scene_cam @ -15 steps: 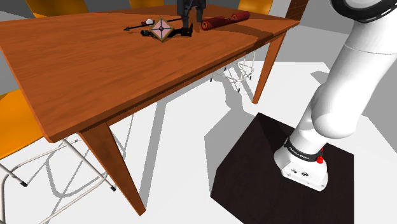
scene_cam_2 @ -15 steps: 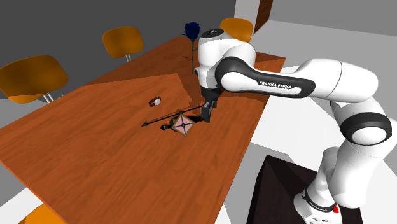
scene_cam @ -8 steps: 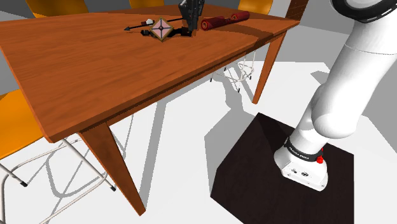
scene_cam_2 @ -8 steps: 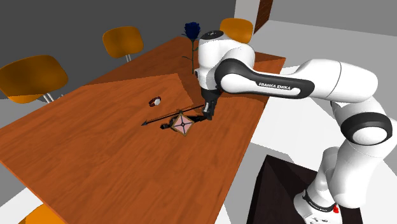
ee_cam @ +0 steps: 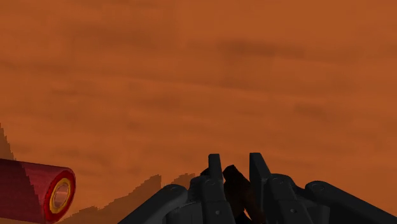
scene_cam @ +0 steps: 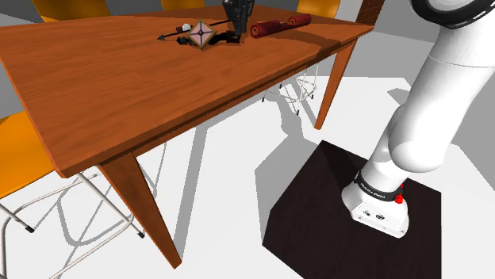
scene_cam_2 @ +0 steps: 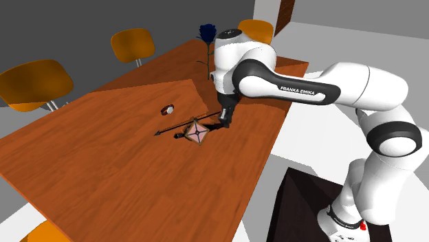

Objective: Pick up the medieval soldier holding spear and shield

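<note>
The soldier figure [scene_cam: 200, 32] lies flat near the far end of the brown table [scene_cam: 119, 87], a pinkish diamond shield on its body and a thin dark spear reaching towards the shoulder view's left. My black gripper [scene_cam: 236, 32] comes down onto its leg end. In the second exterior view the shield of the soldier [scene_cam_2: 198, 132] sits just left of the gripper [scene_cam_2: 223, 124]. In the wrist view the gripper [ee_cam: 235, 169] is shut, its fingers [ee_cam: 215, 170] clasping a dark part of the soldier [ee_cam: 233, 186] over the table.
A red roll [scene_cam: 279, 25] lies just beyond the gripper, and its open end [ee_cam: 56, 194] is close beside the fingers. A small round object [scene_cam_2: 168, 109] and a dark blue flower [scene_cam_2: 207, 33] stand farther off. Orange chairs [scene_cam_2: 33, 82] ring the table.
The gripper, down at the soldier's leg end throughout, has risen slightly. The soldier has shifted with it, a little up and towards the shoulder view's left.
</note>
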Controlling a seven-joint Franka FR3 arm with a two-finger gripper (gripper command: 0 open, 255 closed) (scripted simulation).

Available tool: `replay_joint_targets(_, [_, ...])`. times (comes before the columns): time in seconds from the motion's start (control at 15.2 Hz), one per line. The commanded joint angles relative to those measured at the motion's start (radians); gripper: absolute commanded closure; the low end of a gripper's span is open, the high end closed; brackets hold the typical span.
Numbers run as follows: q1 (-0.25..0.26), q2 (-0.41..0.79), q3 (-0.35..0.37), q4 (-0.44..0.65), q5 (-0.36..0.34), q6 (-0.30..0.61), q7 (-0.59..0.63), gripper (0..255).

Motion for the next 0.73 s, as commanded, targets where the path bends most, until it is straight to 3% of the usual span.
replay_joint_targets(0.0, [0.0,0.013,0.0,0.045,0.0,-0.031,-0.001,255])
replay_joint_targets(0.66, [0.004,0.119,0.001,0.338,-0.005,-0.218,-0.011,255])
